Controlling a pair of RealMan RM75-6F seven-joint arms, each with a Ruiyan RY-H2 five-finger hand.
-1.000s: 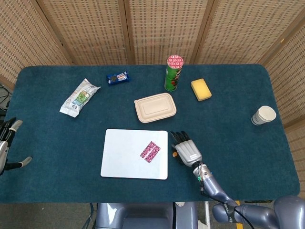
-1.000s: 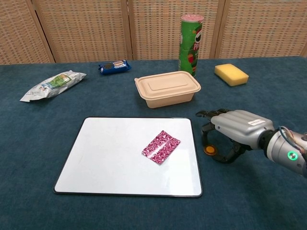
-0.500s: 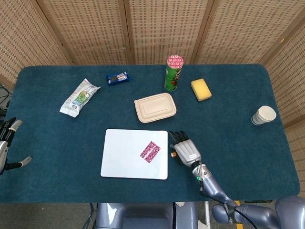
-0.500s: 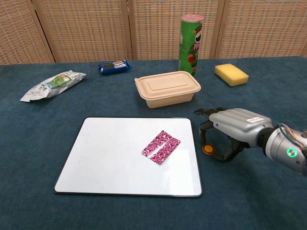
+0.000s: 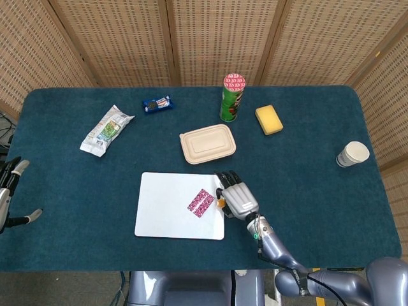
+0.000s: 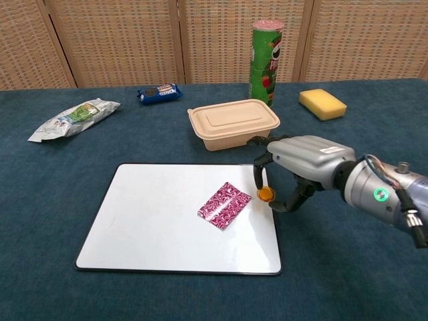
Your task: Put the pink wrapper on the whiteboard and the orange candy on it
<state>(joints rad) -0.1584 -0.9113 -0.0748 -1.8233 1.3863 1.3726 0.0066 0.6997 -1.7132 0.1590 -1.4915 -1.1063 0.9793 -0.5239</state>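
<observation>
The pink wrapper (image 6: 225,205) (image 5: 201,203) lies flat on the whiteboard (image 6: 154,221) (image 5: 166,207), right of its middle. My right hand (image 6: 297,167) (image 5: 235,197) hovers over the board's right edge and pinches the small orange candy (image 6: 265,194) (image 5: 220,203) between thumb and finger. The candy hangs just right of the wrapper, slightly above the board. My left hand (image 5: 9,191) rests far off at the table's left edge, fingers apart and holding nothing.
A tan lidded container (image 6: 233,123) stands just behind the board. Behind it are a green chip can (image 6: 265,60), a yellow sponge (image 6: 322,103), a blue snack pack (image 6: 159,92) and a crumpled snack bag (image 6: 73,118). A paper cup (image 5: 352,153) sits far right.
My right hand has lifted the orange candy off the cloth and carried it left, from beside the board to over its right edge near the wrapper.
</observation>
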